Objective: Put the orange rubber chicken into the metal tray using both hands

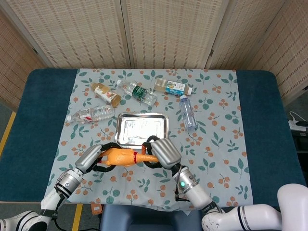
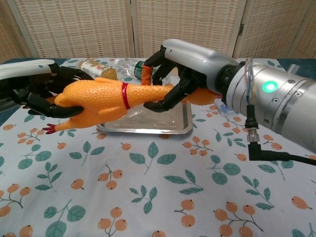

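Both hands' fingers around the orange rubber chicken (image 2: 98,101), aloft beside the metal tray's (image 1: 141,119) near edge.

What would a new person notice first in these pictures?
The orange chicken, held in the air between the left robot hand and the right robot hand, just in front of the tray. Behind the tray, several bottles lie on the leaf-patterned cloth.

Chicken (image 1: 124,157) hung just before tray (image 1: 126,137), left hand (image 1: 91,157) at its left end, right hand (image 1: 162,152) at its right; bottles (image 1: 141,92) lay behind tray.
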### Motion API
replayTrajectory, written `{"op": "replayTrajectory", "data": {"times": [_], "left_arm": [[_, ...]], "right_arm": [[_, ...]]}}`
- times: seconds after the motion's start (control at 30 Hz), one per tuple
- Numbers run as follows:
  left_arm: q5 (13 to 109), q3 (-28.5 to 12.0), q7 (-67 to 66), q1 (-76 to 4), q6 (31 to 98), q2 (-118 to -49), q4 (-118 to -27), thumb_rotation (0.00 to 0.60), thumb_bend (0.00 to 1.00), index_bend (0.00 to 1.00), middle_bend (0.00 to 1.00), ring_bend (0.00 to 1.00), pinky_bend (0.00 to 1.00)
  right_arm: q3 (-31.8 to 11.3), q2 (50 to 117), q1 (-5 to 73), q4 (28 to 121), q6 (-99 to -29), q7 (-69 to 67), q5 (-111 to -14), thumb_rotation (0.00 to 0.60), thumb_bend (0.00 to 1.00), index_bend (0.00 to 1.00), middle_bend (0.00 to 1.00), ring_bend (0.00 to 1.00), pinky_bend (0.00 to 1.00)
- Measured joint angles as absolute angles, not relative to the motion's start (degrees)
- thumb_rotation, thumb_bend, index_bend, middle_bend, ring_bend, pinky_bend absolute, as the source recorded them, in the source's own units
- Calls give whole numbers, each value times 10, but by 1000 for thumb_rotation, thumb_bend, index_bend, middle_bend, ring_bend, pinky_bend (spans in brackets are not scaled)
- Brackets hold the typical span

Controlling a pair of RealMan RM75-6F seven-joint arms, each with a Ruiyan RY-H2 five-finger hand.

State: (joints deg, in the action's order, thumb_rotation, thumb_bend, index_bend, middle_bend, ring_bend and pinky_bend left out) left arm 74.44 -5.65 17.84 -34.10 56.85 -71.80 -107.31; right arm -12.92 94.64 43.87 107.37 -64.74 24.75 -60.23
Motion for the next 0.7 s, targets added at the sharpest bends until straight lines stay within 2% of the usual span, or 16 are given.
{"op": "replayTrajectory", "data": {"times": [0.07,0.1,0.17,0.3,0.47,0.7], "left_arm": [[760,-55,189,-340,566,-718,-1071,600,464,179,234,224,392],[769,-53,200,-340,563,-718,-1070,600,442,80,110,108,300],[779,-52,221,-341,557,-716,-1069,600,410,4,5,7,175],[802,-49,277,-346,534,-703,-1067,600,362,0,0,0,70],[825,-45,341,-355,511,-687,-1066,600,344,0,0,0,50],[883,-35,501,-370,493,-662,-1053,600,319,0,0,0,18]], "right_arm": [[-130,947,438,1073,-649,246,-603,600,278,936,689,803,1000],[-130,948,438,1073,-649,245,-602,600,278,936,689,803,1000],[-131,949,438,1072,-650,244,-602,600,278,936,689,803,1000],[-131,949,437,1071,-654,248,-602,600,278,936,689,804,1000],[-135,949,435,1071,-657,245,-600,600,278,936,689,803,1000],[-137,953,435,1059,-661,247,-595,600,278,936,689,803,1000]]}}
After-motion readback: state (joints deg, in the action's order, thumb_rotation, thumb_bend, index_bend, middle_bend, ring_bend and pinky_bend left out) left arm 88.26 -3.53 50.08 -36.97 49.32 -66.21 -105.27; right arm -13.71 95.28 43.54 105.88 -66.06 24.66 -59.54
